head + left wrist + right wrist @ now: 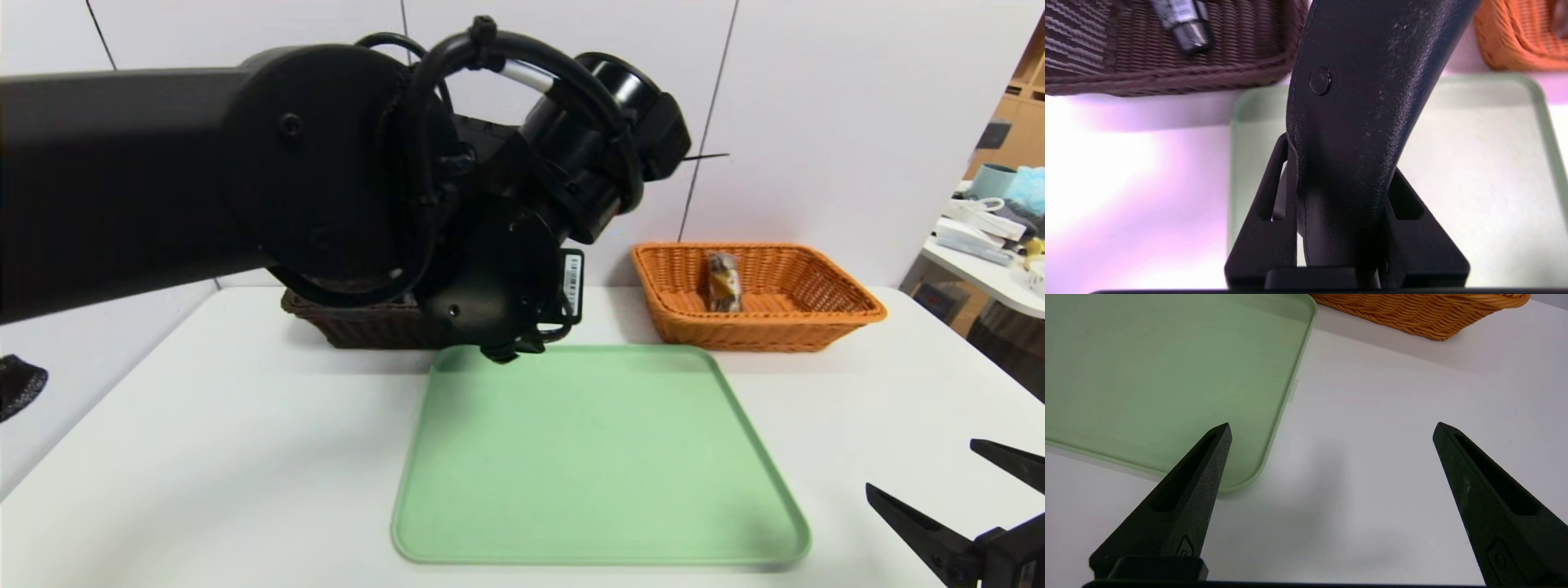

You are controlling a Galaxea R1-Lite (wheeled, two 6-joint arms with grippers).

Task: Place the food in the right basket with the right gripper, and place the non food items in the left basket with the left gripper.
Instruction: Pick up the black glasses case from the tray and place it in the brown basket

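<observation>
A: Where is the left gripper (1345, 228), and what does it carry?

B: Raised above the far left corner of the green tray (596, 490), in front of the left basket (359, 327). Its two fingers (1265, 228) are clamped on the soft black glasses case (1367, 122), which stands up between them and fills the middle of the left wrist view. In the head view the left arm (245, 171) hides most of the dark brown basket.

A: And the other non food item?

B: The black tube (1184, 22) with white lettering lies inside the left basket, on its woven floor near the front wall.

A: The food?

B: The snack bar (723, 282) in its clear wrapper stands leaning against the far wall inside the right basket (849, 314), the orange one, on the white table (204, 457) to the right of the tray's far edge.

A: State of the right gripper (1331, 428)?

B: Jaws spread wide, nothing between them. It hangs low over bare table just beside the tray's near right corner, well apart from the orange basket
</observation>
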